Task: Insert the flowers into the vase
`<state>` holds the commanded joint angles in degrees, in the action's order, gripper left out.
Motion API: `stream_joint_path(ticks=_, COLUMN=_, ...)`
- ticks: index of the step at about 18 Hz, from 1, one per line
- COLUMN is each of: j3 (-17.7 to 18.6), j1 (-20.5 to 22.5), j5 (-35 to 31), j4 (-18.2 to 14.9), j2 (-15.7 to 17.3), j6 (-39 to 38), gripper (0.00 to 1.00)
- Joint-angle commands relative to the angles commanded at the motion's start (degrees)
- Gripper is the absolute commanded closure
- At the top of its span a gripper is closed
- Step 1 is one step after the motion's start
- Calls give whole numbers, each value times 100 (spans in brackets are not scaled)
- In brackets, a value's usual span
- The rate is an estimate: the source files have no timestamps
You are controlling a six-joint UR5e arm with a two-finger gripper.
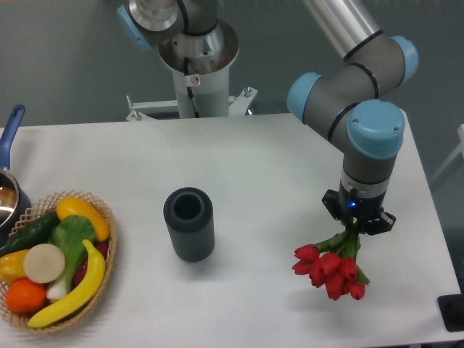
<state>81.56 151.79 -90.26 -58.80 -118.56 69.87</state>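
Jaws of the arm's gripper (353,230) are clenching the green stems of the bunch of red tulip flowers (330,270), whose buds are hanging just below them over the white surface (261,174). Well off to one side, the dark ribbed cylindrical vase (189,224) is standing upright, mouth open, with the woven basket of fruit (107,255) beyond it.

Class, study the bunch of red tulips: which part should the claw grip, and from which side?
Grip the green stems, from above. The red tulip buds fan out wide below, while the stems gather into one narrow bundle under the claw.
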Motion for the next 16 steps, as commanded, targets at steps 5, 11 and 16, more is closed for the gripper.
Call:
stream_joint_path(ticks=5, j3=-9, j1=0, j5=79, j4=44, j2=0, j6=-61, gripper=88)
stream_joint_path(ticks=11, j3=-44, j1=9, j5=931, j4=316, j2=9, j6=-333, gripper=89)
stream_joint_path(ticks=16, j3=-105, j1=87, j5=2307, j4=492, j2=0, j6=-659, gripper=90)
